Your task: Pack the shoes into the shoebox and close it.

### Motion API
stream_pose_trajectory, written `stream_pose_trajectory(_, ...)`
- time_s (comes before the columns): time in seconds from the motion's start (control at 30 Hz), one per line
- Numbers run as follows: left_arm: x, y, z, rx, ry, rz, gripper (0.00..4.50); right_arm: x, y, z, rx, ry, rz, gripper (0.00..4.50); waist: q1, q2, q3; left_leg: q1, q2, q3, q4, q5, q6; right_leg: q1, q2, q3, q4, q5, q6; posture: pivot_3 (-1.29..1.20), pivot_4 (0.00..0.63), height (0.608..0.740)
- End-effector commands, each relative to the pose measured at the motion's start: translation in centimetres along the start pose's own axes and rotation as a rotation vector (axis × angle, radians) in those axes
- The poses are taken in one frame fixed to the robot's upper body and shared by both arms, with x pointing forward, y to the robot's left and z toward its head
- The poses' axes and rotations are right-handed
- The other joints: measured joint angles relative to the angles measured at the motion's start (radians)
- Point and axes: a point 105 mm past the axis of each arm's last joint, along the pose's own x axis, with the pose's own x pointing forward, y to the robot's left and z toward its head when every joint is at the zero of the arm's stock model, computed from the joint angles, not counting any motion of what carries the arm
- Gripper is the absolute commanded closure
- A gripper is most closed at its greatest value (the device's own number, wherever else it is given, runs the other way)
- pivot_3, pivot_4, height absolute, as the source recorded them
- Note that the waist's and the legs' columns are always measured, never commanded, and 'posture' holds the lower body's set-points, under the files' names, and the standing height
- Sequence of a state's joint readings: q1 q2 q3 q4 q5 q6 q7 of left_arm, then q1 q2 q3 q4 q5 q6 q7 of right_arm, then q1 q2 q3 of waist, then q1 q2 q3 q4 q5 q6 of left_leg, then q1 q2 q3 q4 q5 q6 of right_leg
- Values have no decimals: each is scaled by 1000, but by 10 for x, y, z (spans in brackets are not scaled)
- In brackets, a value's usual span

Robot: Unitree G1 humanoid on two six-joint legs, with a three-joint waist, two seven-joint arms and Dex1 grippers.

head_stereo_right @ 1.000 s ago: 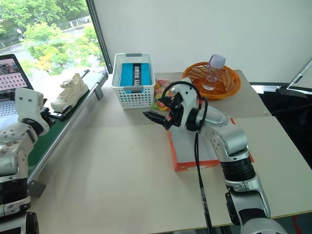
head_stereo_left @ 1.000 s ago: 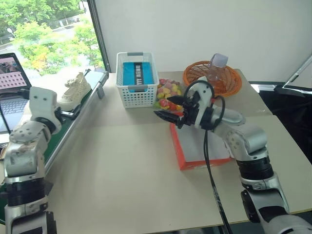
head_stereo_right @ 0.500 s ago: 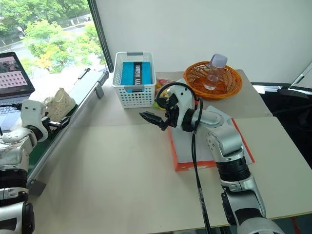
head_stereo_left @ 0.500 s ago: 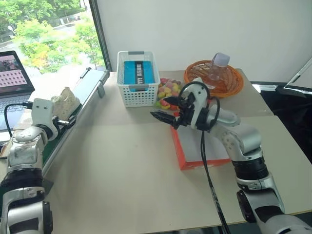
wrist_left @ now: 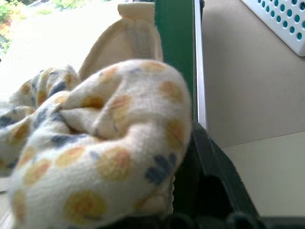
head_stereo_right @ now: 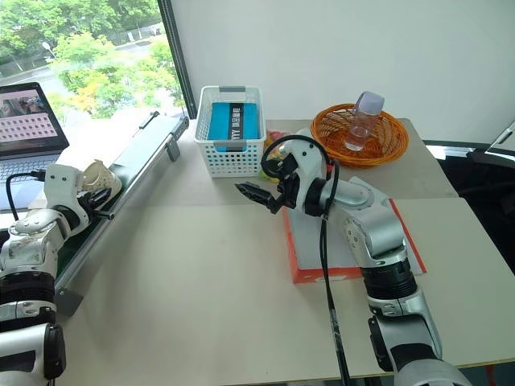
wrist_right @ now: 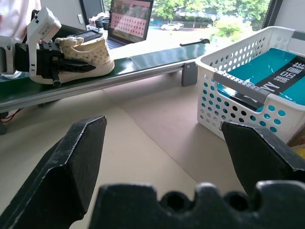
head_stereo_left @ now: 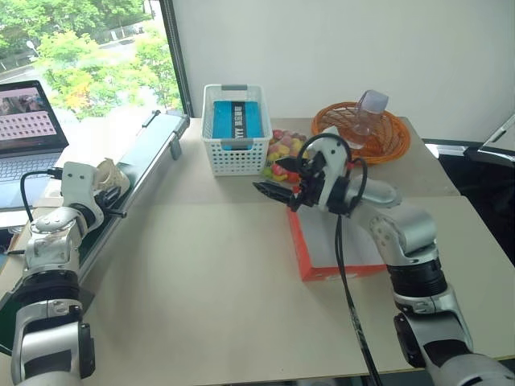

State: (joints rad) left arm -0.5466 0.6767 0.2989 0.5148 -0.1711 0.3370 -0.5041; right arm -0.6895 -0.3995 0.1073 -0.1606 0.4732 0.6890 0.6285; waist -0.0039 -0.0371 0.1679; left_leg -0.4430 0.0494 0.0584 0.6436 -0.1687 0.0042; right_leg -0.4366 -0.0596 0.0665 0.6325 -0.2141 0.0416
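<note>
One cream speckled shoe (wrist_right: 83, 55) sits upright on the green conveyor belt (head_stereo_left: 153, 141), toe end squeezed. Orange-red shoebox (head_stereo_left: 342, 249) lies flat on the table, right of centre, grey-white surface facing up.

shoe (wrist_right: 88, 55): cream w/ orange & blue dots
shoebox (head_stereo_right: 344, 269): orange-red edge, grey-white top
basket (head_stereo_right: 232, 143): white mesh

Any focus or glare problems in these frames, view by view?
Left wrist view: the shoe sits so close that it blurs. Right wrist view: the right gripper fingers are soft, and the window behind the laptop is overexposed. Left eye view: the window washes out around the conveyor.
</note>
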Motion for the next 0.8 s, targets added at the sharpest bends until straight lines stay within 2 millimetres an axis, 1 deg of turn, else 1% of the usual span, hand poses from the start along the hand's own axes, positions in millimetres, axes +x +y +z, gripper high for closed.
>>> stream_pose_trajectory(0.03,-1,-8,52,12,-178,-1,4470,-5,-1,15,-27,-41,-14,0,2,0,0,0,0,0,0,0,0,0,0,0,0,0,0,0,150,740)
stream_pose_trajectory(0.1,-4,-27,95,24,-313,-49,4470,-7,-3,21,10,-68,-20,0,4,-2,0,-2,0,0,1,0,0,0,0,0,0,0,0,0,150,740)
stream_pose_trajectory(0.2,-11,-54,133,19,-425,-125,4470,-9,-3,27,58,-99,-18,0,6,-7,2,-5,0,-1,2,0,0,-2,0,-1,-1,1,1,0,150,740)
stream_pose_trajectory(0.27,-19,-85,161,24,-507,-217,4470,-12,-3,40,130,-156,-5,0,4,-7,2,-6,0,-1,2,0,0,-2,0,-1,-2,2,2,0,150,740)
stream_pose_trajectory(0.37,-28,-119,188,10,-586,-314,4470,-16,-14,62,251,-260,-37,0,1,-7,2,-7,0,-2,2,0,0,-2,0,-1,-3,2,3,0,150,740)
stream_pose_trajectory(0.43,-33,-144,202,-21,-626,-378,4470,-21,-24,77,363,-347,-64,0,-4,-7,2,-7,0,-2,2,0,0,-2,0,-1,-2,2,2,0,150,740)
stream_pose_trajectory(0.47,-35,-157,206,-48,-637,-414,4470,-24,-29,82,419,-383,-75,0,-5,-7,2,-7,0,-2,2,0,0,-2,1,-1,-2,3,2,0,150,740)
stream_pose_trajectory(0.53,-38,-179,208,-79,-638,-478,4470,-29,-33,88,488,-435,-84,0,-10,-7,2,-6,0,-3,2,0,0,-2,1,-1,-1,3,2,0,150,740)
stream_pose_trajectory(0.63,-44,-211,205,-121,-626,-580,4470,-37,-39,98,573,-508,-99,0,-16,-7,2,-6,0,-3,2,0,0,-2,1,-1,-2,3,2,0,150,740)
stream_pose_trajectory(0.67,-45,-217,204,-126,-624,-597,4470,-38,-39,100,589,-518,-102,0,-15,-7,2,-6,0,-3,2,0,0,-2,1,-1,-2,3,2,0,150,740)
stream_pose_trajectory(0.7,-47,-231,202,-143,-621,-638,4470,-39,-39,98,568,-495,-118,0,-15,-7,2,-6,0,-3,2,0,0,-2,1,0,-2,3,2,0,150,740)
stream_pose_trajectory(0.8,-53,-260,203,-176,-617,-730,4470,-40,-35,94,534,-455,-140,0,-16,-7,2,-7,-1,-3,2,0,1,-2,1,0,-2,3,2,0,150,740)
